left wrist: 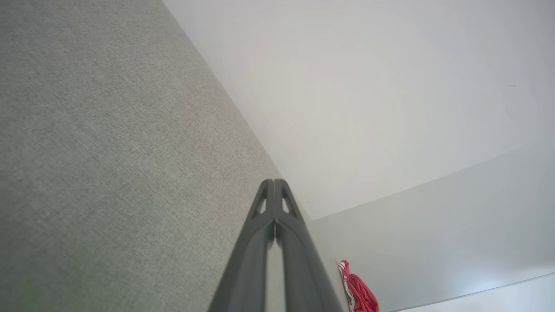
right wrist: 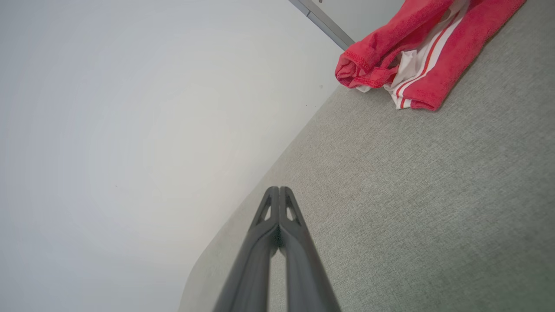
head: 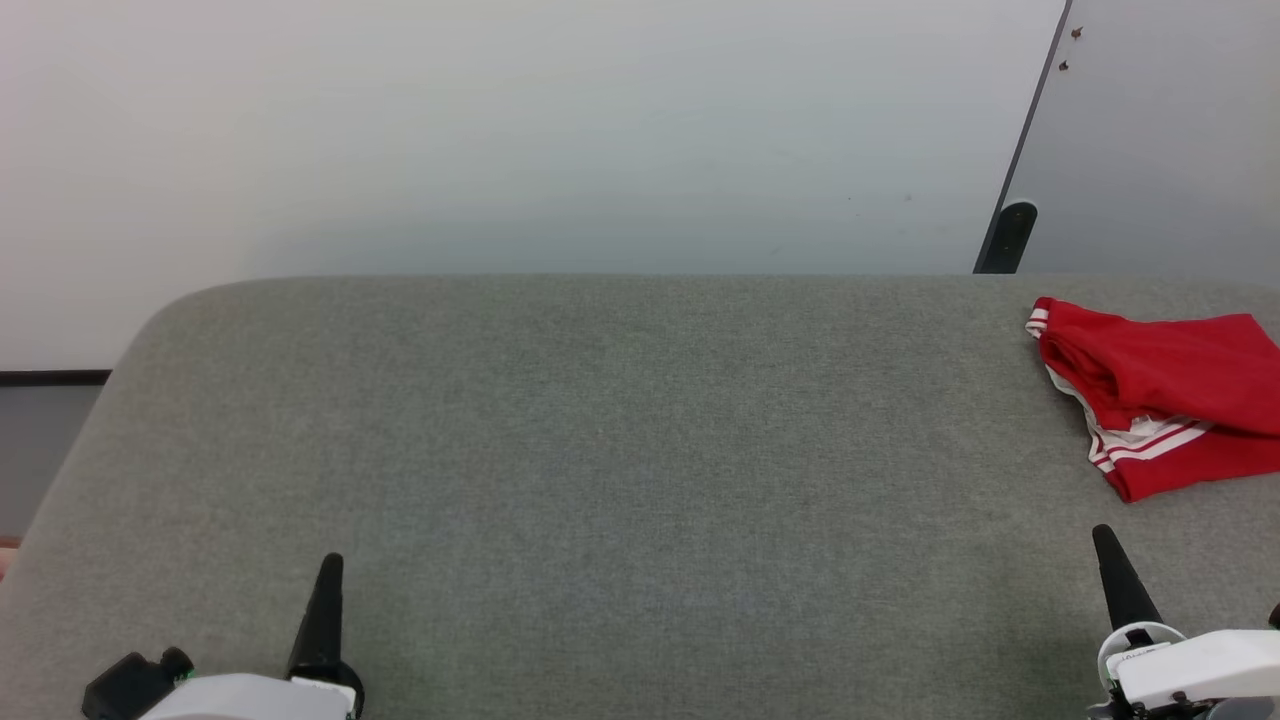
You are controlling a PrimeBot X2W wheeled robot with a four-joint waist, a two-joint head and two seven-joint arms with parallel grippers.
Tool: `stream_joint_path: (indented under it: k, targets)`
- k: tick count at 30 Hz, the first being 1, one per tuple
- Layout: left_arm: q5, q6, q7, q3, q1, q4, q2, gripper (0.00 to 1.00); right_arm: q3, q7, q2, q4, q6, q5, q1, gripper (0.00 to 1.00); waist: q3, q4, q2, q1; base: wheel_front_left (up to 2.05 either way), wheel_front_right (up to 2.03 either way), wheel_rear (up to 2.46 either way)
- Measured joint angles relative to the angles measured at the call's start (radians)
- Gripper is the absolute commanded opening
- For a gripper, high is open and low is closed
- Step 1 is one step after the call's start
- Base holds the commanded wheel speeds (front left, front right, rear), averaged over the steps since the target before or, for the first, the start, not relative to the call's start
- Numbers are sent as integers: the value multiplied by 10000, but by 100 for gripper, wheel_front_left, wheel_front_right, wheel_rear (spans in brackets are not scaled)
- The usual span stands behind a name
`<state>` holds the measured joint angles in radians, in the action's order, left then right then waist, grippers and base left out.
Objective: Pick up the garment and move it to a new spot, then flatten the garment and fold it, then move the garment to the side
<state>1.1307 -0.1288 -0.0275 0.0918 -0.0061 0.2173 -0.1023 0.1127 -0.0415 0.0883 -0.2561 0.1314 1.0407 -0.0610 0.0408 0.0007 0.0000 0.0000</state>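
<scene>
The left gripper (head: pixel 331 562) rests at the lower left of the head view. Its two dark fingers are pressed together into a single upright point above the white left wrist (head: pixel 250 698). At the lower right, the right gripper (head: pixel 1104 536) matches it, fingers pressed together and leaning slightly left above the white right wrist (head: pixel 1200 665). Both hold nothing.

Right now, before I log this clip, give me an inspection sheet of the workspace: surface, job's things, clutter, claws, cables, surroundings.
Surface: grey fabric-covered surface, flat, rounded far-left corner.
Job's things: garment, red with striped white trim, loosely folded over at the far right; lettering hidden.
Clutter: nothing seen.
Claws: left claw and right claw both shut and empty, at the near edge, apart from the garment.
Cables: nothing seen.
Surroundings: pale wall behind; grey panel at the right.
</scene>
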Motion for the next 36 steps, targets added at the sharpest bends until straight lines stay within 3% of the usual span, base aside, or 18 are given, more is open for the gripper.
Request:
stream_joint_path:
  k: [36]
  targets:
    - [2918, 0, 861, 128, -593, 178, 314, 0, 8, -431, -234, 54, 0, 3423, -264, 0, -238, -4, 0, 0, 0, 0, 0]
